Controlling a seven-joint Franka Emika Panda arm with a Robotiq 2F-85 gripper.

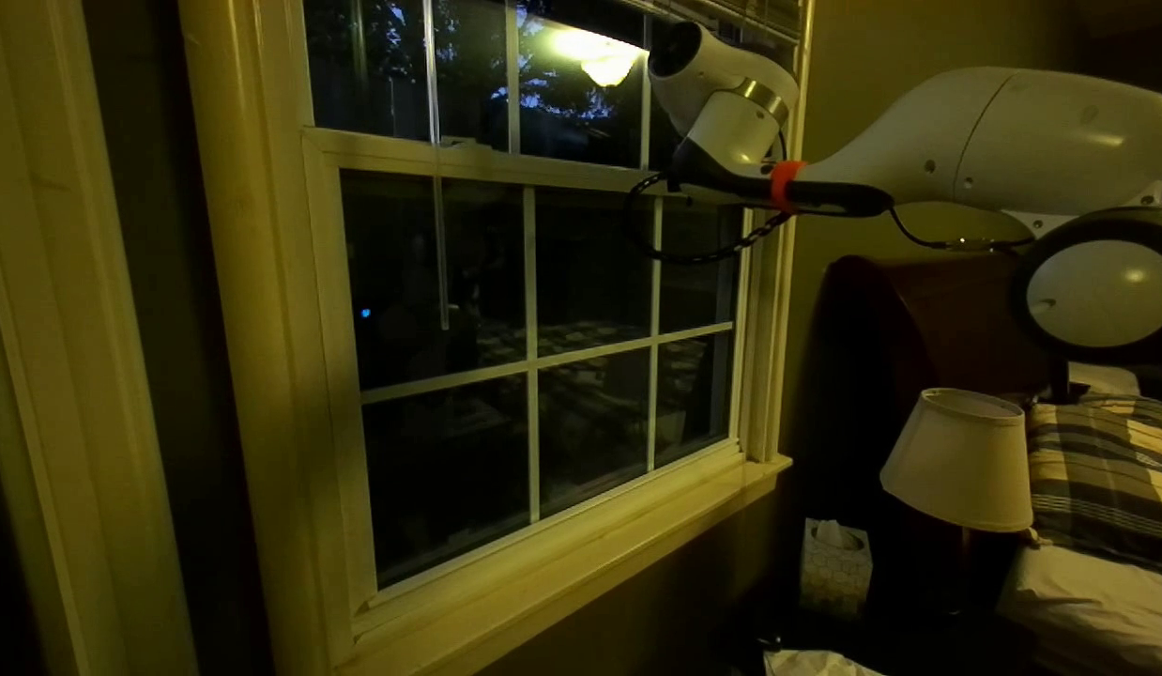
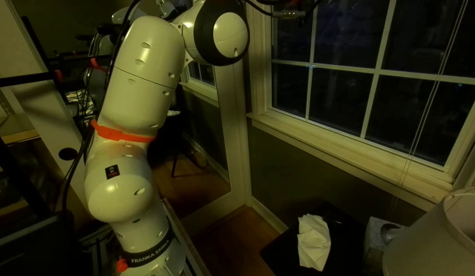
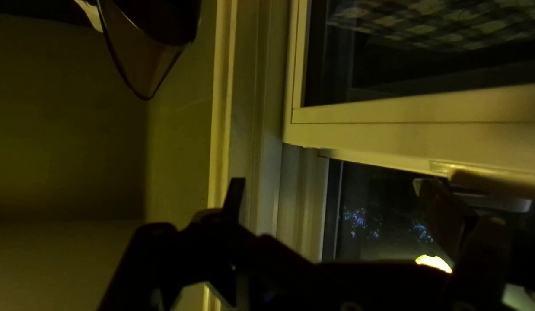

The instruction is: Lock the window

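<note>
The window (image 1: 581, 171) has a cream-white frame, muntins and dark glass. It also shows in an exterior view (image 2: 375, 71) and in the wrist view (image 3: 401, 129), which appears upside down. A pale lock fitting (image 3: 492, 178) sits on the meeting rail at the right of the wrist view. A similar small fitting (image 1: 466, 143) shows on the rail in an exterior view. My gripper (image 3: 339, 201) is open, its dark fingers spread wide with nothing between them. The right finger is beside the lock fitting and overlaps it; I cannot tell whether they touch. The gripper is not clearly seen in the exterior views.
A clear blind wand (image 1: 440, 235) hangs before the glass. A lamp (image 1: 956, 460), a tissue box (image 1: 834, 568) and a bed (image 1: 1107, 451) stand right of the window. Crumpled paper (image 2: 314, 242) lies on a black table. A mirror (image 2: 206, 153) stands behind the arm.
</note>
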